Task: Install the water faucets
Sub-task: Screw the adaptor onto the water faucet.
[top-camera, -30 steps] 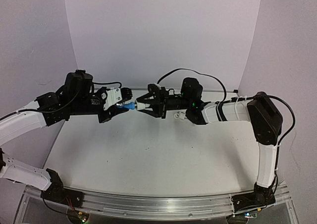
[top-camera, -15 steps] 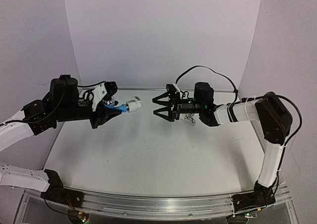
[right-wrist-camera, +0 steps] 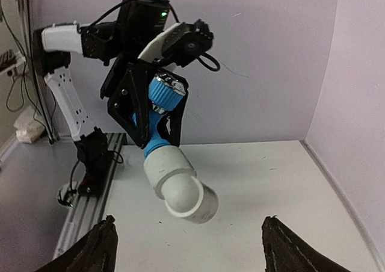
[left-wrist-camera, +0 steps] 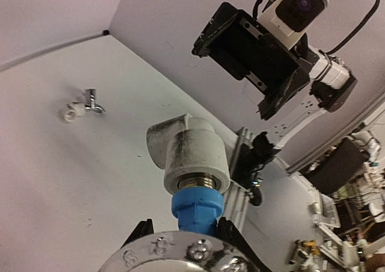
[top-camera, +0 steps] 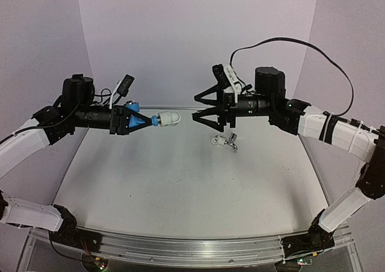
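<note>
My left gripper (top-camera: pixel 139 121) is shut on the bright blue water faucet (top-camera: pixel 154 121), held level in mid-air at left centre. A white elbow pipe fitting (top-camera: pixel 169 118) sits on the faucet's threaded end. In the left wrist view the blue faucet (left-wrist-camera: pixel 197 207) pokes out between the fingers, with the fitting (left-wrist-camera: pixel 189 154) above it. My right gripper (top-camera: pixel 197 107) hangs open in the air a short gap to the right of the fitting, facing it and holding nothing. The right wrist view has the fitting (right-wrist-camera: pixel 178 185) and blue faucet (right-wrist-camera: pixel 163 102) beyond the spread fingertips. The silver water faucet (top-camera: pixel 232 141) lies on the table.
A small white fitting (top-camera: pixel 216 141) is joined to the silver faucet, below my right gripper. The white table (top-camera: pixel 180 188) is walled at the back and on both sides. An aluminium rail (top-camera: pixel 192 245) with both arm bases runs along the near edge.
My right gripper has opened, let go of the white fitting, and drawn back right and upward. The left arm has pulled back left, levelling the blue faucet with the fitting still on it.
</note>
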